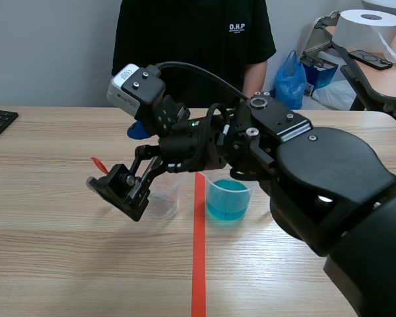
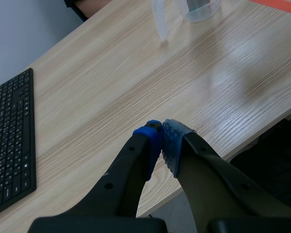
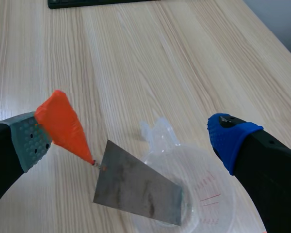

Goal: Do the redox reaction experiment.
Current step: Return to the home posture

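The right arm comes in from the right side, bulky and raised above the surface (image 1: 59,257), and reaches past the red tape line (image 1: 198,271) to the far side of the middle. Its wrist is held nearly level, and the right claw (image 3: 127,128) hangs over the clear beaker (image 3: 211,196). This claw is spread wide, with its grey dotted pad (image 3: 29,141) on one side and its blue pad (image 3: 230,138) well apart on the other. Nothing is pressed between them.

One metal sheet (image 3: 136,187) stands tilted with its lower corner inside the clear beaker. Its orange grip (image 3: 63,124) sticks up and out over the rim and lies against or just in front of the grey pad. Whether they touch cannot be told.

The left arm does not show in the scene view. From its own camera, the left claw (image 2: 161,127) hangs above the near edge of the surface. Its blue pad and grey pad are pressed together at the tips and nothing is between them.

There are two beakers. The clear one holds only the sheet, just left of the tape line. A second beaker (image 1: 228,198), holding blue liquid, stands just right of the line. The two are near each other but apart.

One black keyboard (image 2: 12,141) lies at the surface's left end, well away from both beakers. One person (image 1: 191,46) in a black shirt sits across the surface.
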`<move>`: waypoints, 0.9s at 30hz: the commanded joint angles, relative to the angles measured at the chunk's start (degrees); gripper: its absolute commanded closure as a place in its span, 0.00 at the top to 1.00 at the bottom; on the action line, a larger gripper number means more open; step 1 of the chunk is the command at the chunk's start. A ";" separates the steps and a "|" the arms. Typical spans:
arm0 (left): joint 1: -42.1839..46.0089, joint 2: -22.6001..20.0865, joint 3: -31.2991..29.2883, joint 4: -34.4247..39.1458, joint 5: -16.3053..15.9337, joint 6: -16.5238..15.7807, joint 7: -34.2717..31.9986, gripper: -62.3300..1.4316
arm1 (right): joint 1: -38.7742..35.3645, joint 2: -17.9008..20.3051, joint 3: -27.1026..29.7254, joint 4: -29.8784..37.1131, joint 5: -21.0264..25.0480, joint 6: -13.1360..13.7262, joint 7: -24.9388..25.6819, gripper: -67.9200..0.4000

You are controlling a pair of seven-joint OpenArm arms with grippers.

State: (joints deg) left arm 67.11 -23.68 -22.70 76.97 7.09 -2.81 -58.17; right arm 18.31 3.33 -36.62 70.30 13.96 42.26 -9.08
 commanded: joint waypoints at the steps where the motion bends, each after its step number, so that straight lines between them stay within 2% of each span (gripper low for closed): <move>1: 0.35 -0.17 -0.46 0.35 -0.37 0.09 -0.94 0.07 | -0.02 0.46 0.28 1.01 1.92 0.46 2.29 1.00; 2: 0.35 -0.20 -0.46 0.35 -0.39 0.09 -0.94 0.07 | -0.55 0.96 0.28 1.25 2.40 0.46 3.30 1.00; 6: 0.35 -0.17 -0.46 0.35 -0.39 0.11 -0.66 0.07 | -3.78 4.50 0.28 4.85 3.26 -2.40 7.80 1.00; 11: 0.35 -0.17 -0.46 0.35 -0.39 0.11 -0.52 0.07 | -9.35 11.80 0.46 14.82 3.26 -6.14 10.49 1.00; 15: 0.46 -0.17 -0.46 0.35 -0.39 0.11 -0.87 0.08 | -14.91 17.84 2.91 23.04 4.68 -8.98 10.95 1.00; 16: 0.57 -0.20 -0.46 0.37 -0.37 0.11 -1.11 0.12 | -16.41 19.19 3.76 24.76 5.31 -9.53 10.93 1.00; 18: 1.42 -0.31 -0.46 0.68 -0.35 0.13 -2.16 0.30 | -19.65 22.03 5.73 28.13 6.62 -10.16 10.93 1.00; 21: 3.82 -0.85 -0.46 2.29 -0.39 0.11 -4.28 0.73 | -24.79 25.86 9.14 32.74 8.90 -10.67 10.93 1.00; 22: 4.66 -1.09 -0.46 2.97 -0.44 0.11 -5.46 0.82 | -26.56 27.02 10.32 34.18 9.57 -11.19 10.91 1.00; 23: 5.57 -1.25 -0.46 3.76 -0.61 0.11 -6.32 0.87 | -28.39 28.15 11.61 35.58 10.12 -11.52 10.88 1.00; 27: 8.33 -1.79 -0.46 7.63 -3.78 0.13 -8.28 0.90 | -35.98 31.74 16.94 40.52 12.33 -13.00 10.91 1.00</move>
State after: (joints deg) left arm 75.33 -25.15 -22.70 83.13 3.84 -2.83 -64.53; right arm -17.52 34.68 -20.34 110.21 25.17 29.17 1.02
